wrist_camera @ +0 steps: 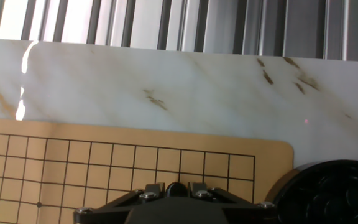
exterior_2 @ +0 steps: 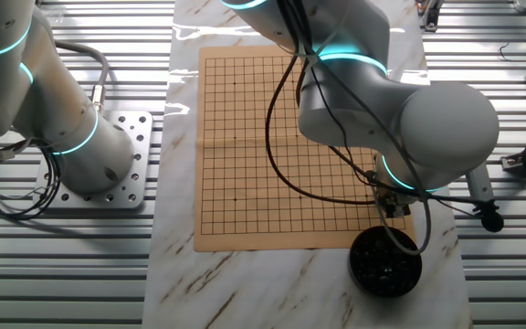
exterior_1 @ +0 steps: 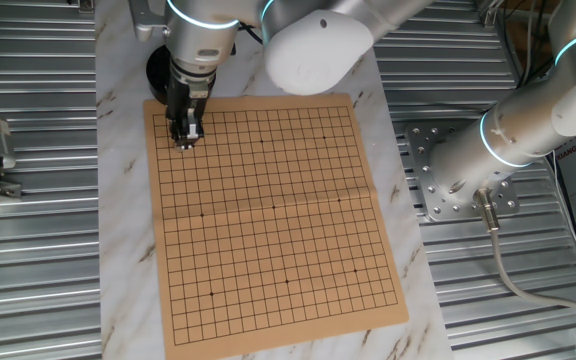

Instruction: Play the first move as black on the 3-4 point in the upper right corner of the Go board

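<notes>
Hovering low over 1 corner of the Go board (exterior_1: 273,215), the gripper (exterior_1: 185,137) points straight down, its fingertips just above or touching the grid near the board's edge. In the one fixed view the fingertips sit a few lines in from the near corner, close to the bowl (exterior_1: 158,68) of black stones.

Gripper state: the fingers appear drawn close together, closed on a black stone. The hand view shows the fingertips at the bottom of the frame, with a black stone between them.

Task item: the black stone is visible between the fingertips in the hand view. No stone shows on the visible grid.

Edges and clearance:
- The board lies flat on a marble slab (exterior_1: 118,150), with a strip of bare marble on each side.
- In the hand view, the board's rounded corner (wrist_camera: 284,149) lies just beside the bowl rim (wrist_camera: 328,171), with no gap between them.
- In the other fixed view, the bowl (exterior_2: 385,260) stands at the board's corner, partly beneath the arm (exterior_2: 400,119).
- The remaining grid is open.
</notes>
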Controlling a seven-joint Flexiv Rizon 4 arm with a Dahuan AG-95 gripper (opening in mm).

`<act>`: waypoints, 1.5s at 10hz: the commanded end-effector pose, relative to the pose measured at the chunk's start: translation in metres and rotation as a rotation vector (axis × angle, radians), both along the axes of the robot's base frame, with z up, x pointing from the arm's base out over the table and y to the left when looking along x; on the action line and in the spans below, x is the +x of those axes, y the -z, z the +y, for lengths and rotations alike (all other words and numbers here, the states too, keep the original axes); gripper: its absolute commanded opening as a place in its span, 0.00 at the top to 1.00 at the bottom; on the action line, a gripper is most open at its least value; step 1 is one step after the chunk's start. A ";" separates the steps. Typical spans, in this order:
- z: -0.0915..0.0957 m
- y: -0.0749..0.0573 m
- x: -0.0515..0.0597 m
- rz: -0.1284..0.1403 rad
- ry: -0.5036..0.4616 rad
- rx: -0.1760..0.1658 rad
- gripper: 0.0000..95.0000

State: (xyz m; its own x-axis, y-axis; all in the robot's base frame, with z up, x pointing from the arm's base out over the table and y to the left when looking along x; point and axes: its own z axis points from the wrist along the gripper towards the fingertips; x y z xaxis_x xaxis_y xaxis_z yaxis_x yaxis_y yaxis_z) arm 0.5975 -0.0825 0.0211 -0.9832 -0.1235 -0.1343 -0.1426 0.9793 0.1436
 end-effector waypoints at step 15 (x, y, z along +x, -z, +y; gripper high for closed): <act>0.012 -0.066 -0.029 0.087 0.029 -0.114 0.80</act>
